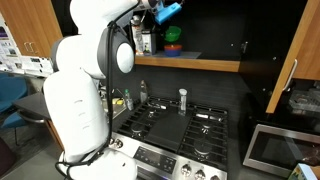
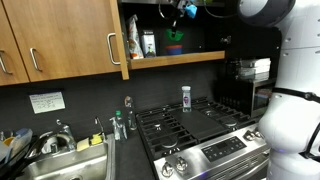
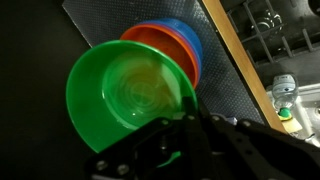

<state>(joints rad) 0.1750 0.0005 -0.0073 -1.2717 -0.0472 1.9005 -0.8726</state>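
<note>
In both exterior views the end effector (image 1: 163, 14) hangs over the green bowl (image 1: 173, 34) at the shelf (image 2: 195, 57) above the stove (image 2: 195, 125); the wrist view shows it pinching the bowl's rim, seemingly the only purchase while it hangs clear of the orange bowl (image 3: 160, 38) and blue bowl (image 3: 192, 45).

No txt legible in any view; all too small or blurred.

- Note (image 2: 45, 102) on wall above sink: printed lines, can't read.
- Bottle (image 2: 186, 97) on stove: label w/ dark band, wording too small. In wrist view the label is a blur.
- Containers (image 2: 148, 43) on shelf: labels show, no letters made out.
- Posters (image 1: 6, 45) at frame edge: print & pics, illegible.
- Stove front (image 2: 218, 150): knob marks / panel too fine to read.

No brand, nos. or signs can be told.
</note>
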